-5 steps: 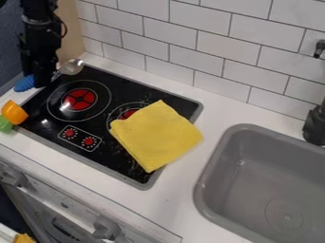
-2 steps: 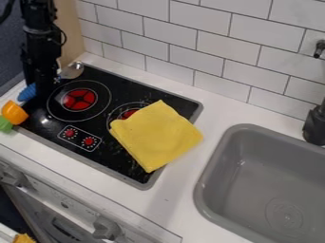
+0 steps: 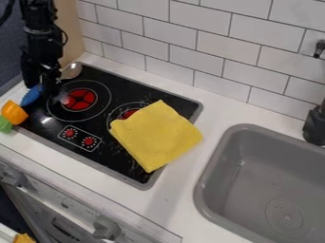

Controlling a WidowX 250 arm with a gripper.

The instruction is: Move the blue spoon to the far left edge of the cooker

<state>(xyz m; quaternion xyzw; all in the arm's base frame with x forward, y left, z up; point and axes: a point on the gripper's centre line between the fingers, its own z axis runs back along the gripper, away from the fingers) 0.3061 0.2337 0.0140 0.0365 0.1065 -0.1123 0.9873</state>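
Observation:
At the upper left, my gripper [image 3: 42, 86] hangs low over the left edge of the black cooker [image 3: 95, 118], its fingers apart and open. The blue spoon lies along that left edge. Its blue handle [image 3: 31, 96] shows just below and left of the fingers, and its silver bowl [image 3: 71, 70] rests near the cooker's back left corner. The middle of the spoon is hidden behind the gripper.
An orange toy piece [image 3: 14, 112] and a green one [image 3: 5, 124] sit by the cooker's left front corner. A folded yellow cloth [image 3: 157, 135] covers its right part. The grey sink [image 3: 254, 190] is at the right, with tiled wall behind.
The gripper came down slightly, and its fingers have parted from their narrow stance. The blue handle has shifted a little to the right and turned, and the bowl moved slightly left.

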